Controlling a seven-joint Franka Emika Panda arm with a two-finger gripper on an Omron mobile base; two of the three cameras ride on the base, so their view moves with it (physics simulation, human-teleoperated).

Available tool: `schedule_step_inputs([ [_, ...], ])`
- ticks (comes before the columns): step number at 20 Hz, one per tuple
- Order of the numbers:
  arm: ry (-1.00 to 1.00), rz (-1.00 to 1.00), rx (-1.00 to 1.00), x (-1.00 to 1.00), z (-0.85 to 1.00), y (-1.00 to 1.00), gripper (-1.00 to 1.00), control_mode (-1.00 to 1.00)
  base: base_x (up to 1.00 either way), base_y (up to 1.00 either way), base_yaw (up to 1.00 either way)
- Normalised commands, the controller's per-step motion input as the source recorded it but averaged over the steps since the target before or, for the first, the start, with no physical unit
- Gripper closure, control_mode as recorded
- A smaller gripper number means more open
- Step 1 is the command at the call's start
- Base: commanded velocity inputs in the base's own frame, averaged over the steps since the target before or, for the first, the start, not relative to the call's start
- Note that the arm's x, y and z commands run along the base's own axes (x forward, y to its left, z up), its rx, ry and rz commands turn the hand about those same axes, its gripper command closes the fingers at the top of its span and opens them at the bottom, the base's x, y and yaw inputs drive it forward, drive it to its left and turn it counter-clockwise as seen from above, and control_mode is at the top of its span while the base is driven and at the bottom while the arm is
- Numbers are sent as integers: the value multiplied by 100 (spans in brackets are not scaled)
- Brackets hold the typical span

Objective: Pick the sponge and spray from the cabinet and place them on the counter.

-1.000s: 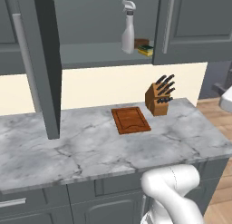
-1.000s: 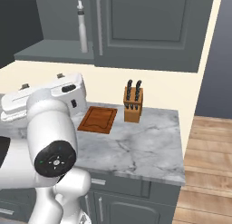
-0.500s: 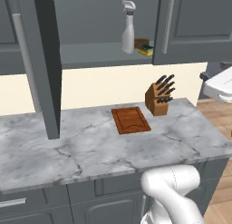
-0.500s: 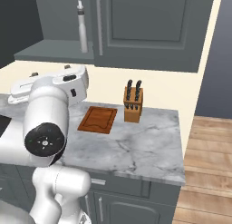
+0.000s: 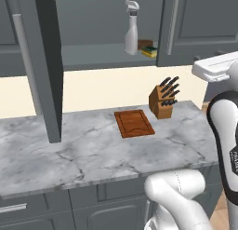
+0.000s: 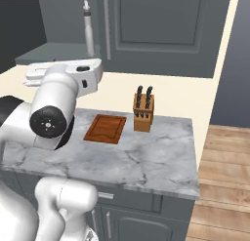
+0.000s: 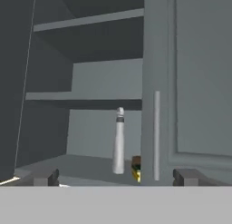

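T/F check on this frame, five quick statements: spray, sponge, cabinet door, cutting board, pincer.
1. The spray stands upright on the cabinet shelf. True.
2. The sponge lies on the counter. False: it is on the cabinet shelf, just right of the spray.
3. The cabinet's left door is swung open. True.
4. The cutting board carries the knife block. False: the block stands beside it on the counter, to its right.
5. The pincer grips the spray. False: it is open and holds nothing, facing the shelf.
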Motion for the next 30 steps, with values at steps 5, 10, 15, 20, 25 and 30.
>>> schedule_step_inputs([
  [5, 0, 0, 8, 54, 7, -23, -100, -100, 0, 0, 0],
  [10, 0, 0, 0, 9, 0, -5, -100, -100, 0, 0, 0],
  [15, 1, 0, 0, 15, 0, 0, -100, -100, 0, 0, 0],
  [20, 3, 0, 0, 30, 0, -1, -100, -100, 0, 0, 0],
  [25, 2, 0, 1, 36, 0, -7, -100, -100, 0, 0, 0],
  [30, 3, 0, 4, 56, 0, -2, -100, -100, 0, 0, 0],
])
